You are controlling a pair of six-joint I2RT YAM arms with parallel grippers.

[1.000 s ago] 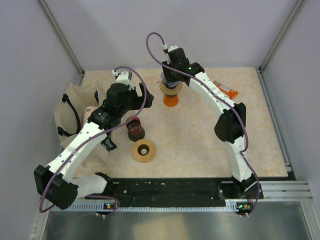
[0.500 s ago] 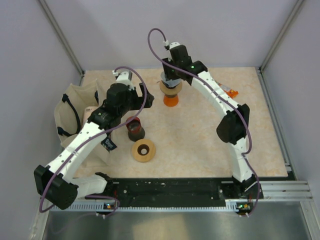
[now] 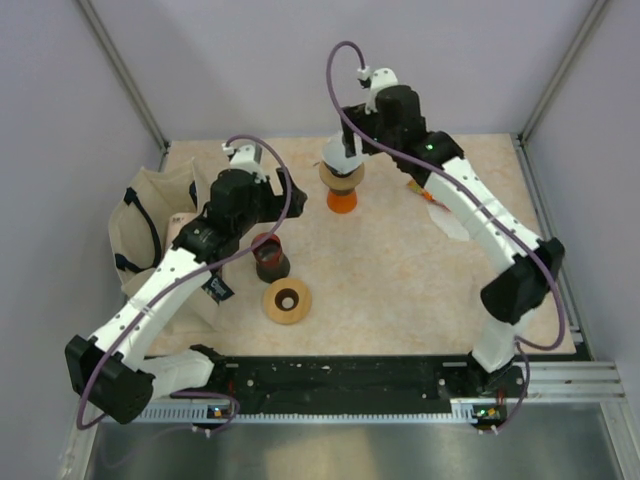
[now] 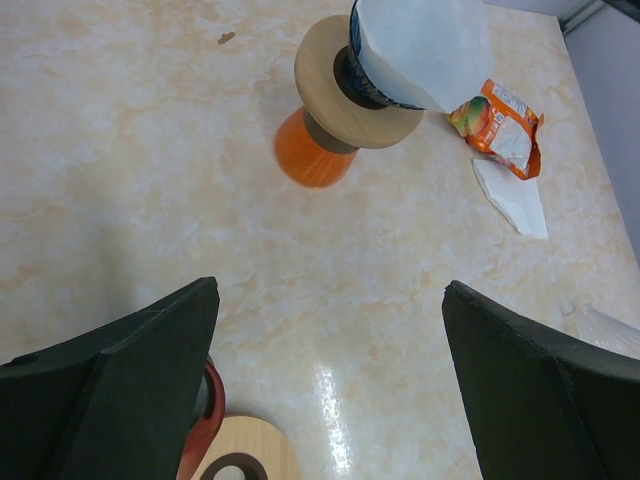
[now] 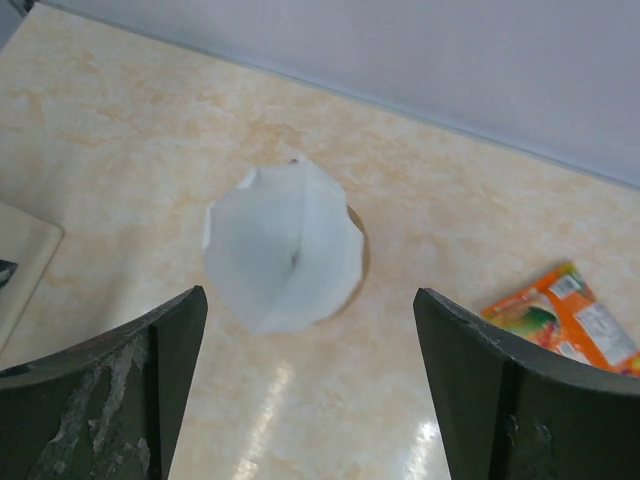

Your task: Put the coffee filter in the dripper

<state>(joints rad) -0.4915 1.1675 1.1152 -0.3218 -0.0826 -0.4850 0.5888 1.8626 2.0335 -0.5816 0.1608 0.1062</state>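
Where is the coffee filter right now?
The coffee filter sits in the dripper, far centre of the table in the top view, left of the orange packet.

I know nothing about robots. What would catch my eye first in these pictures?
The white paper coffee filter, standing in a wood-collared dripper at the far middle of the table, below the open right gripper. Next, a bright orange snack packet to its right and a canvas bag at the left edge.
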